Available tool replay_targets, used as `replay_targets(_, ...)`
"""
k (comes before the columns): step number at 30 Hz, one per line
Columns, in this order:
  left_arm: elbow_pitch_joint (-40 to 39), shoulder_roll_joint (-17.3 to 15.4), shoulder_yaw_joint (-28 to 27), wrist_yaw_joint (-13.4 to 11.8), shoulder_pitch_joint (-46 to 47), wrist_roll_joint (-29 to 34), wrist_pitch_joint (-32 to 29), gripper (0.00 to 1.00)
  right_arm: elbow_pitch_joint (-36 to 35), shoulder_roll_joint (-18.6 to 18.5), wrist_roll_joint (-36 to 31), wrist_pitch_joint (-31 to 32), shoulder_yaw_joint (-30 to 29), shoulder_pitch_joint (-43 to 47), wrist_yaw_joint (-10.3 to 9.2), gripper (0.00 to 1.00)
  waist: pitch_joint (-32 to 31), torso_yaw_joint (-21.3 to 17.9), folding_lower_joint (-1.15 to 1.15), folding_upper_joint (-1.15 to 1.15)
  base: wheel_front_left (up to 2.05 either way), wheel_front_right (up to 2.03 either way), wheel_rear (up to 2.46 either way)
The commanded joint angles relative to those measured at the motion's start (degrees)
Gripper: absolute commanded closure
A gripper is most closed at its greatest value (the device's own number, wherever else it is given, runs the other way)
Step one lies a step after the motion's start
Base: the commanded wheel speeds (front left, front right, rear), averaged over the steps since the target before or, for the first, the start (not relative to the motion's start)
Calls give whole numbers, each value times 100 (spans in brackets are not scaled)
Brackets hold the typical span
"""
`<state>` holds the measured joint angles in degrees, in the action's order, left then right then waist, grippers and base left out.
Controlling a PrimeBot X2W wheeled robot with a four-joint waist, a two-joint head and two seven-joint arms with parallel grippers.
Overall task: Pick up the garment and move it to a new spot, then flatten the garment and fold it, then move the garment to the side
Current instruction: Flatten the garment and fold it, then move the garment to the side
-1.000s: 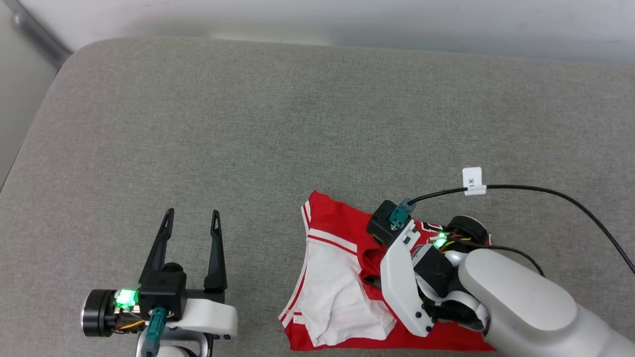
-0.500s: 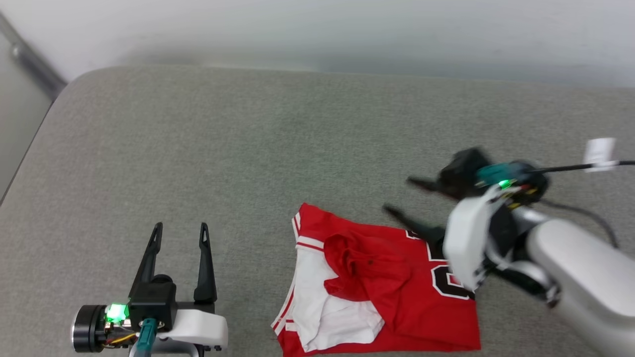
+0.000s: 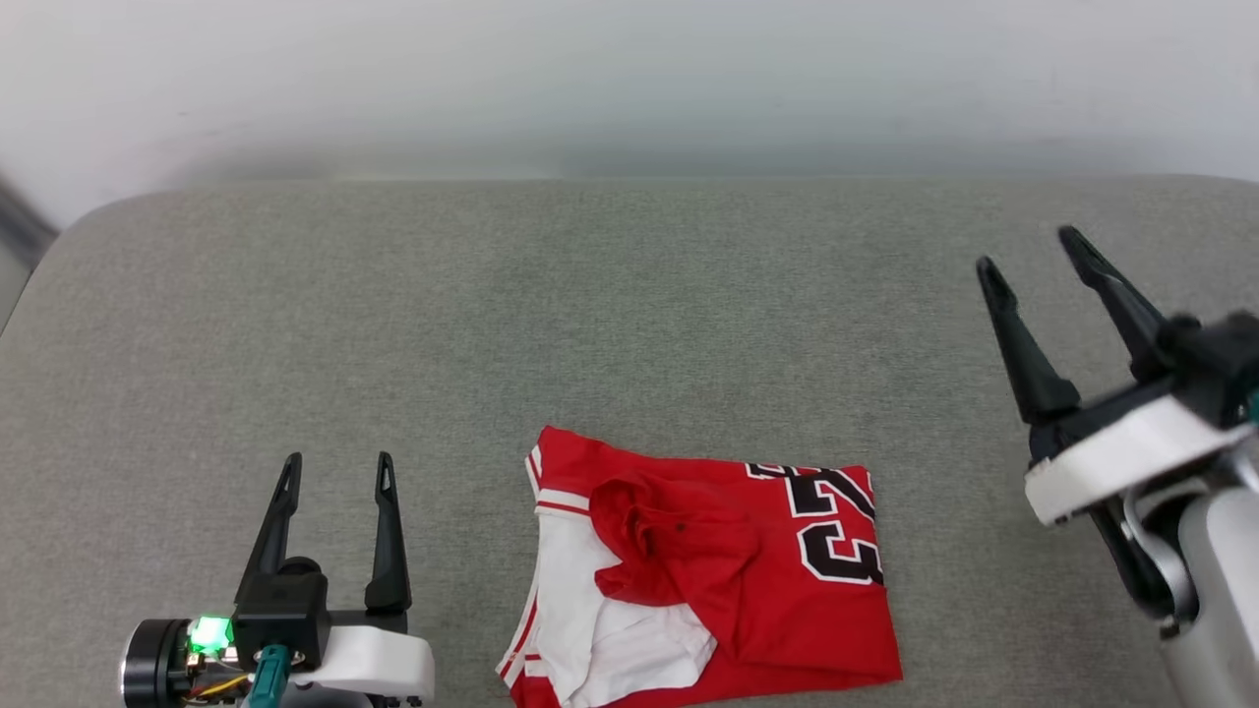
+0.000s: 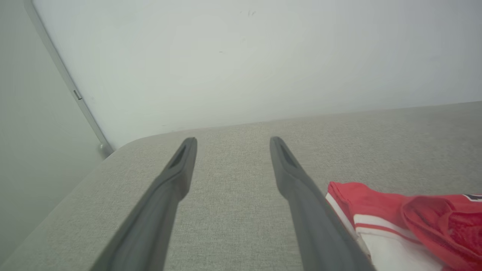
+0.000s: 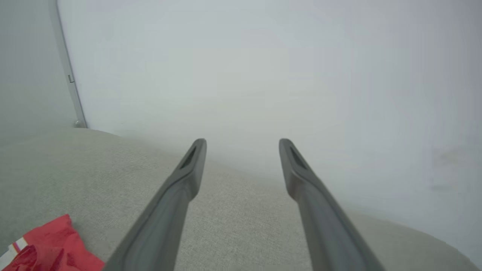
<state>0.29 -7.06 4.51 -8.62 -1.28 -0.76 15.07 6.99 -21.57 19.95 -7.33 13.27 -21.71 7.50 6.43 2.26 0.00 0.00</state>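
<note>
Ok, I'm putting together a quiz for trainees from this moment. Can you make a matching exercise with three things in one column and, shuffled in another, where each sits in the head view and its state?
Things:
1. garment
2. left gripper
3. right gripper

Place and state:
A. far right, open, holding nothing
B. lower left, open, holding nothing
C. bottom middle, red and white, lying loose between the two arms

Pairs: 1-C, 2-B, 3-A
</note>
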Motion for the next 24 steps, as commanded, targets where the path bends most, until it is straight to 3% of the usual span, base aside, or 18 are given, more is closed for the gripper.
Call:
replay_targets(1, -25, -30, -34, -4, -82, -4, 12, 0, -63, 130, -250, -172, -172, 225, -2, 0, -17, -44, 0, 0, 0, 0, 0)
replay_targets(6, -35, 3, -64, 15, -162, -31, 12, 0, -144, 746, -701, -611, -898, 879, -2, 0, -52, -105, 0, 0, 0, 0, 0)
replay_targets(12, -38, 29, -93, 53, -229, -29, 12, 0, -194, 1291, -917, -771, -1294, 1548, -2, 0, -92, -124, 0, 0, 0, 0, 0)
replay_targets(24, -39, 84, -132, 145, -352, -24, 12, 0, -501, 1778, -1014, -782, -1475, 2303, -2, 0, -170, -90, 0, 0, 0, 0, 0)
